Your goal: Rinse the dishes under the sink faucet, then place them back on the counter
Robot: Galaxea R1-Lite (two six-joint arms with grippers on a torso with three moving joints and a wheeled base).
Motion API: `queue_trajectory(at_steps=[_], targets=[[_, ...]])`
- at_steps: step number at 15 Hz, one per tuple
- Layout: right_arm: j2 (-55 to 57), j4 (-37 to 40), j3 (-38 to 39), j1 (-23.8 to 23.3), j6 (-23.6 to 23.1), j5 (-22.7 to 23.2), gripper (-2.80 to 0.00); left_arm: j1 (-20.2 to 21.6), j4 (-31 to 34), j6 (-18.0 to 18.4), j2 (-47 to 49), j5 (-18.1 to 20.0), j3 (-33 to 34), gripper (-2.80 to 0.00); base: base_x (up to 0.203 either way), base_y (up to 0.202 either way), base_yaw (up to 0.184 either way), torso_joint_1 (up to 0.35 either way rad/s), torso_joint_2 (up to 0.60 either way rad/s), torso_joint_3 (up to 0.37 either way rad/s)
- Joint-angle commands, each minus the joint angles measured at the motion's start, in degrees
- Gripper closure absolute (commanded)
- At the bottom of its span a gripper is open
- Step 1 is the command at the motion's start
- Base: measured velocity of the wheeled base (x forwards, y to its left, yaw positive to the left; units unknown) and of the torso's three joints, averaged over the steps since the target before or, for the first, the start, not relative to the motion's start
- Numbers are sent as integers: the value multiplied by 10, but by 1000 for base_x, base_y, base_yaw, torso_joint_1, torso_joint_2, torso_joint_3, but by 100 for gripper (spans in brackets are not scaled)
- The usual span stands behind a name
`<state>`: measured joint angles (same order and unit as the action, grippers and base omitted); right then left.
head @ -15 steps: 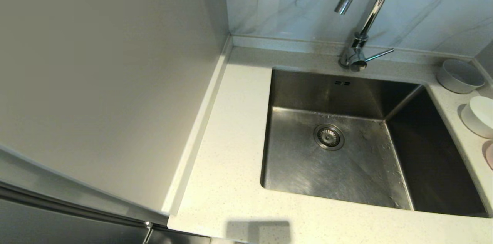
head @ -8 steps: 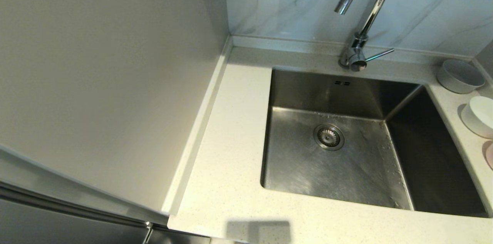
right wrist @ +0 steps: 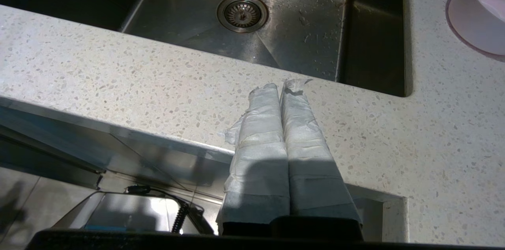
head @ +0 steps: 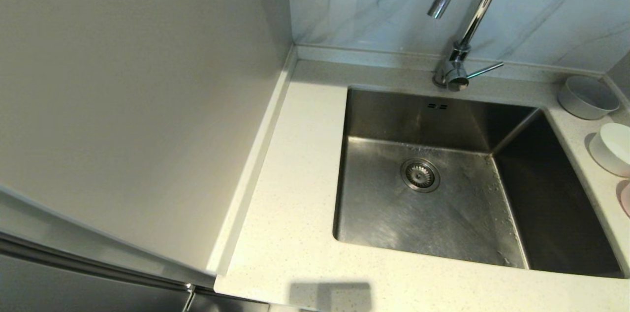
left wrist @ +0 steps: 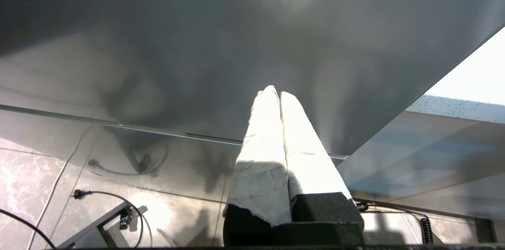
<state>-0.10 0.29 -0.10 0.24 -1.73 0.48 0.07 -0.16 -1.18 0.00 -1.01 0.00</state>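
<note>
Nearest: right gripper (right wrist: 281,84) pressed together, empty, low at counter (head: 290,213) front edge; left gripper (left wrist: 275,93) likewise closed, parked by cabinet panel. Sink (head: 423,203) bare, faucet (head: 465,16) dry. Farthest: grey bowl (head: 586,96), white bowl (head: 613,147), pink bowl (right wrist: 479,17) along right rim; risk: clipping edge on rising, or nudging a bowl into the basin w/ closed fingers.

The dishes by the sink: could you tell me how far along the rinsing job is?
All three dishes, grey bowl, white bowl and pink bowl, sit on the counter. The sink shows droplets, nothing else. Left gripper and right gripper are shut, empty. No water runs from the faucet.
</note>
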Motion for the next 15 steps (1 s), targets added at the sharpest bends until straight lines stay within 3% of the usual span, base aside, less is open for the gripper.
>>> queue_trajectory(at_steps=[1, 15], targets=[[2, 1, 0, 0, 0, 0, 0, 0, 0, 0, -2, 0, 0, 0, 0, 0, 0, 0, 0, 0], [2, 1, 0, 0, 0, 1, 0, 0, 0, 0, -2, 0, 0, 0, 0, 0, 0, 0, 0, 0]])
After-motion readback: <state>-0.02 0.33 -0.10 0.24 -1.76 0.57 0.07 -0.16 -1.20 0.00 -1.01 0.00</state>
